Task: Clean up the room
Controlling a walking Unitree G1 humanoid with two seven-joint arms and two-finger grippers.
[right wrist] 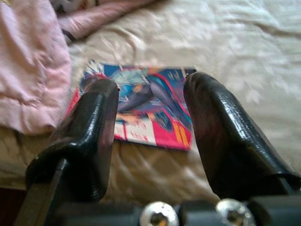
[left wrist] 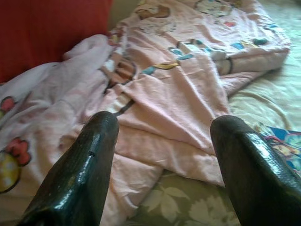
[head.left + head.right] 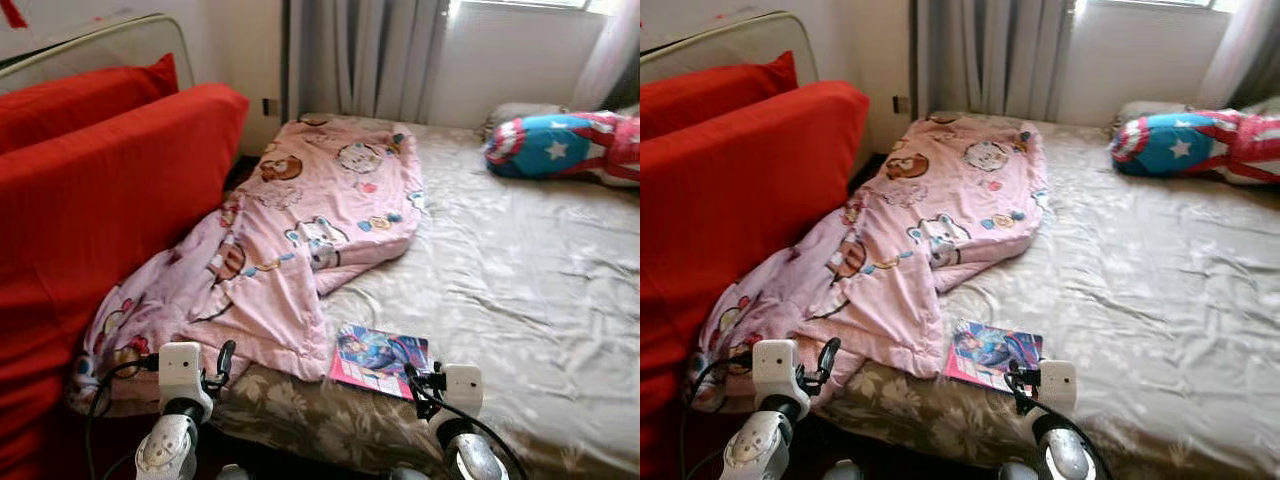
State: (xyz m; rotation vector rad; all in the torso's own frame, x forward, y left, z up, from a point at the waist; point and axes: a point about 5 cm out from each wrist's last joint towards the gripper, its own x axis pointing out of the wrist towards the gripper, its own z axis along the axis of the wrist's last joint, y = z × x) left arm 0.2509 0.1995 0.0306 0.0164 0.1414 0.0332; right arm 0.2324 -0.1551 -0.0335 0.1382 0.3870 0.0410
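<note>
Barely begun, by the look of it. Left of the bed [image 3: 520, 300]: red cushions [image 3: 90, 190]. Crumpled across its left side: pink blanket [image 3: 300, 230], left end effector [image 2: 160, 160] released before it. Right of the blanket, at the bed's near edge: comic book [image 3: 378, 360], right end effector [image 1: 150, 122] released, poised above. Both unhandled.

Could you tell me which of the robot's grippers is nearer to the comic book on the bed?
Right. The right gripper hovers open at the comic book's near edge; the left gripper is open farther off, over the pink blanket.
</note>
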